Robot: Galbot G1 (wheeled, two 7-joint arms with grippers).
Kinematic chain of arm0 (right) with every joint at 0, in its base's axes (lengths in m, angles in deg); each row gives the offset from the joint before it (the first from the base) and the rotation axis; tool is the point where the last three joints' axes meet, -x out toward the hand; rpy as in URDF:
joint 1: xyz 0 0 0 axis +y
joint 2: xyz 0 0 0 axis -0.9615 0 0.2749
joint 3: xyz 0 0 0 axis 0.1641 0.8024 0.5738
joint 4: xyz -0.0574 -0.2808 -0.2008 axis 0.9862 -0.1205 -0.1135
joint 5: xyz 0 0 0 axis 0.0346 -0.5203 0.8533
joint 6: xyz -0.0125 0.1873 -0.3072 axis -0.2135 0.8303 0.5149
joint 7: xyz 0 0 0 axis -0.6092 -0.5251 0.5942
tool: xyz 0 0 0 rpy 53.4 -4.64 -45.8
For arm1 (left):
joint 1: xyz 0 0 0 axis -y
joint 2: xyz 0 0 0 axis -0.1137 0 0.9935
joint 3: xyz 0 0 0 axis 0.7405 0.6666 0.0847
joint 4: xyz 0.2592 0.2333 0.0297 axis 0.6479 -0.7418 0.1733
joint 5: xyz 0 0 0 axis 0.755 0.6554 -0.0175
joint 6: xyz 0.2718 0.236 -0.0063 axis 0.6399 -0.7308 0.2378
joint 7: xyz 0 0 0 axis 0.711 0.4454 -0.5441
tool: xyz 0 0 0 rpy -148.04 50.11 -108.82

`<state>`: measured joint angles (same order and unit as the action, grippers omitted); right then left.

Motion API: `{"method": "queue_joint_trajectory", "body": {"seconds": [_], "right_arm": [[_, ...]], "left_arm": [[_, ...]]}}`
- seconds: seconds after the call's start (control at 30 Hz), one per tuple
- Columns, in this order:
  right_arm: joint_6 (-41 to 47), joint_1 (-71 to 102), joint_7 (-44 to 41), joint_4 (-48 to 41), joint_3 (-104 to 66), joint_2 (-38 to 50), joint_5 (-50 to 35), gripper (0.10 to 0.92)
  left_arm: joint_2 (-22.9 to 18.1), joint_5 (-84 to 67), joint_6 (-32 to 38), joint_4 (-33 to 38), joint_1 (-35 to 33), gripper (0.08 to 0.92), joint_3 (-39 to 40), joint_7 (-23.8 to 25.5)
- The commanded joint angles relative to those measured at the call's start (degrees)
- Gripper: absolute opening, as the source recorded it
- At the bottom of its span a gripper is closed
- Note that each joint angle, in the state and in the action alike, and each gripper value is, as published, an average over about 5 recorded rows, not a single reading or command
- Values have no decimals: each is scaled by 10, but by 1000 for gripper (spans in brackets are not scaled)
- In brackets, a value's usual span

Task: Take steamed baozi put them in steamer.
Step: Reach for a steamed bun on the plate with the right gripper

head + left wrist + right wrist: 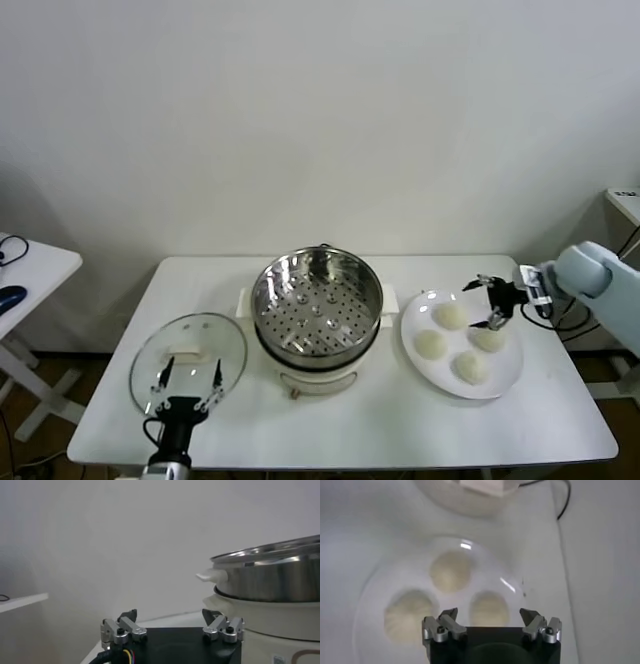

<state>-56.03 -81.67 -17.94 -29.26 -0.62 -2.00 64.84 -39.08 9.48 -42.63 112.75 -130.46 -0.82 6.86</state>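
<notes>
Right gripper hangs wide open over the baozi on the plate, left gripper parked, open too.

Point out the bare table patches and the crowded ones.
Bare: the white table's front strip before the steel steamer, and its back edge. Crowded: the white plate with four cream baozi under the open right gripper; left gripper over glass lid.

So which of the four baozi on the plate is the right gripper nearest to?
The baozi on the plate's right side, directly beneath the open right gripper. The other three lie farther off: toward the wall, toward the steamer, and nearest the front edge.
</notes>
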Motion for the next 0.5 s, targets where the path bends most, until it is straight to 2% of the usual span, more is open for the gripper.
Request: {"method": "queue_joint_trajectory", "body": {"seconds": [0.03,0.23,0.5], "right_arm": [[-18,-128,-76,-137,131,-99,38,823],[-17,-85,-71,-177,109,-158,56,823],[-16,-49,-59,-190,91,-173,79,823]], "left_arm": [[0,2,-4,0,2,823,-2,0],[-3,2,-10,2,4,823,-7,0],[-6,3,-15,6,4,823,-10,0]]}}
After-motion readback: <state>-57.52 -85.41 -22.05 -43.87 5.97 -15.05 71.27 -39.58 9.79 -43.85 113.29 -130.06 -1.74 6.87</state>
